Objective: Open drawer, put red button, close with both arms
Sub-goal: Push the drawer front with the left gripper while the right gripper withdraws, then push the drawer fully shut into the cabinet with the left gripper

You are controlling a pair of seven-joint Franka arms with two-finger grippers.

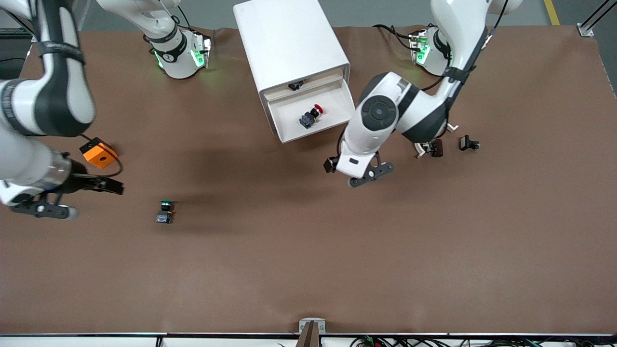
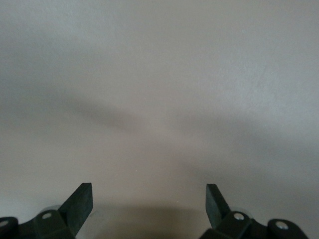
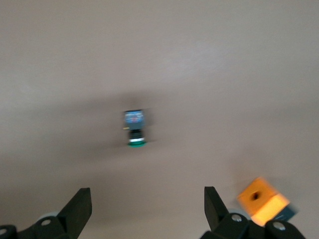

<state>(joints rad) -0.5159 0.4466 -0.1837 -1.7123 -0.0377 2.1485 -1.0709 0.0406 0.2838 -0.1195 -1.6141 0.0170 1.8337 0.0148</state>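
Right claw (image 1: pixel 108 185) hangs over the brown counter (image 1: pixel 308 270) at the right arm's end, fingers (image 3: pixel 77 209) spread wide, nothing between them. Orange cube (image 1: pixel 98 153) sits on the counter at about 12 o'clock from that claw in the front view, just beside it; in the right wrist view the cube (image 3: pixel 262 201) shows beside one finger. Green-capped button (image 1: pixel 165 212) lies on its side on the counter, at roughly 4 o'clock from the cube, nearer to the front camera, apart from the claw. White cabinet (image 1: pixel 289 48) stands mid-counter between the two arm bases, its drawer (image 1: pixel 332 103) pulled out toward the front camera. Red button (image 1: pixel 311 115) lies tipped over inside the drawer, on the tray floor about mid-tray. A small dark item (image 1: pixel 295 86) shows in the cabinet opening above the tray, can't tell what. Left claw (image 2: pixel 148 211) hangs over bare counter at about 5 o'clock from the drawer, fingers (image 2: pixel 79 204) spread, empty; its wrist view shows only counter. Two small dark parts (image 1: pixel 469 143) lie on the counter toward the left arm's end, at 3 o'clock from the left arm's wrist.
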